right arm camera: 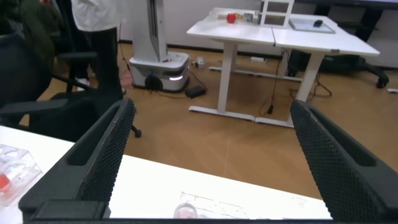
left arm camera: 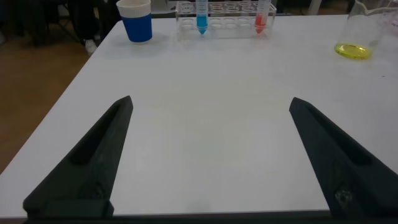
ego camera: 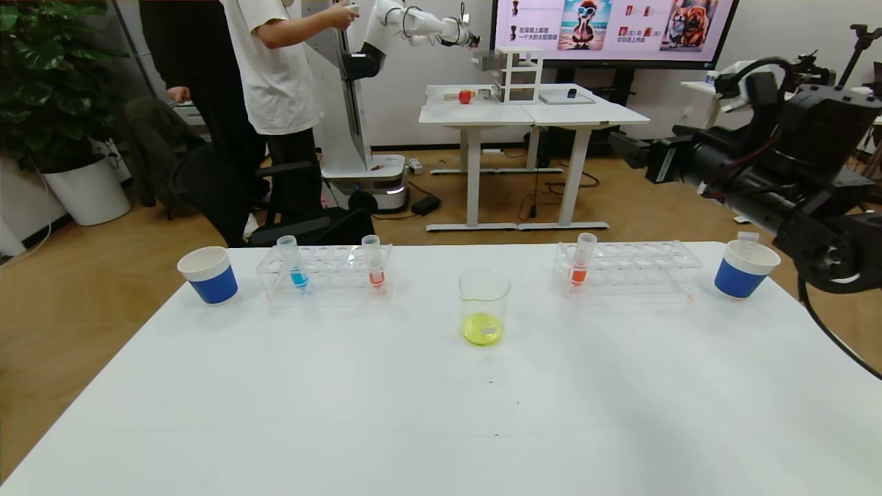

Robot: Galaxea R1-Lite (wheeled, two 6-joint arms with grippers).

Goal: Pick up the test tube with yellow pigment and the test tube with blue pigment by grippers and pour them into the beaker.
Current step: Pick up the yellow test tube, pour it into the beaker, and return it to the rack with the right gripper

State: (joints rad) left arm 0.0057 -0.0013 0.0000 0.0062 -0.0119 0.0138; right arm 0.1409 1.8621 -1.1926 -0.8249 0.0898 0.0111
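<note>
A robotics lab in an office-like room: a white bench [ego camera: 344, 413] with test tube racks [ego camera: 324, 272], another white robot [ego camera: 365, 103], height-adjustable desks [ego camera: 530, 117], a wall screen [ego camera: 613, 27], wood flooring.

The left tool [left arm camera: 210, 155] hangs wide open over the bare white worktop [left arm camera: 205, 87], well apart from the beaker [left arm camera: 367, 31] and the rack [left arm camera: 227, 18] holding the test tube with blue pigment [left arm camera: 201, 17].

On the white desk [ego camera: 344, 413] stand two clear tube racks, the left rack [ego camera: 324, 272] and the right rack [ego camera: 627, 269]. An orange-red tube [ego camera: 374, 260] sits upright in the left rack, another orange-red tube [ego camera: 582, 258] in the right. A blue-banded paper cup [ego camera: 208, 274] stands beside the left rack; a second cup [ego camera: 744, 267] beside the right, perhaps holding something clear. Behind, a person in white [ego camera: 272, 62] stands by another robot [ego camera: 365, 103].
</note>
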